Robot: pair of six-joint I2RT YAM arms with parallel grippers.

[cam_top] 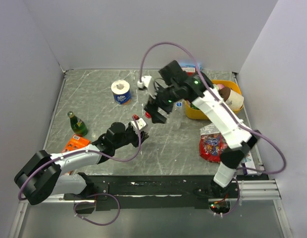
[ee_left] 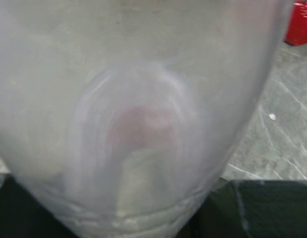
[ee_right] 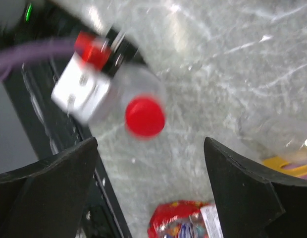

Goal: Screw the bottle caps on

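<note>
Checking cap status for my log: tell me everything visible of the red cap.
The red cap is small, round and plain red, plastic by its look, seen top-on and slightly blurred. It sits on the mouth of a clear bottle that the left gripper holds. How far it is screwed down cannot be told. The right gripper is open above it, not touching.

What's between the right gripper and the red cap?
Nothing: in the right wrist view, only bare tabletop shows between the open right gripper and the red cap on the bottle.
</note>
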